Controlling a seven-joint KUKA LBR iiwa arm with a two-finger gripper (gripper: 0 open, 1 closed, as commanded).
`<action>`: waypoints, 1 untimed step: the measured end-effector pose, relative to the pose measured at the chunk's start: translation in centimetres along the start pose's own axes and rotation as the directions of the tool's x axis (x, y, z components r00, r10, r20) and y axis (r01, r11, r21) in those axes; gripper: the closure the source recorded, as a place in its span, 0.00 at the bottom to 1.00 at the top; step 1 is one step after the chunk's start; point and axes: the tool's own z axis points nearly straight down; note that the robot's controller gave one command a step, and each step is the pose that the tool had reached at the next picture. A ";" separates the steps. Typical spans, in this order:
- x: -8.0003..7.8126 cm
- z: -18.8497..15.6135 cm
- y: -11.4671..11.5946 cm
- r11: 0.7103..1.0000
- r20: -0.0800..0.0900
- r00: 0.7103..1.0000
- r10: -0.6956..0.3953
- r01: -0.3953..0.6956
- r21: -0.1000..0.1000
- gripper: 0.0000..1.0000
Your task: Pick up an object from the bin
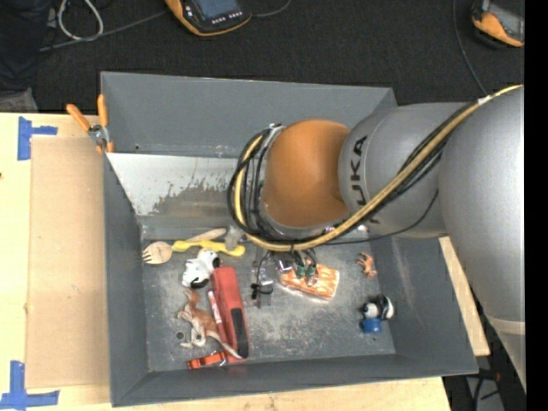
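Note:
My gripper (263, 281) hangs below the arm's orange cover, low over the bin floor near its middle. Just right of it lies a flat orange-red block with a grid pattern (312, 284), partly under the wrist's wiring. To its left, a red tool with a black strip (228, 308) lies lengthwise. A small black-and-white cow figure (198, 271) sits above that tool. Whether the gripper touches anything cannot be made out.
A pale spork (158, 252) and a yellow utensil (210, 245) lie at the upper left. A brown animal figure (196, 320) and a small orange piece (205, 362) sit at the lower left. A tiny orange figure (368, 265) and a blue-white toy (374, 312) are on the right.

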 end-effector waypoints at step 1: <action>1.2 -0.9 0.5 1.000 -0.002 1.000 -0.025 0.025 0.000 0.00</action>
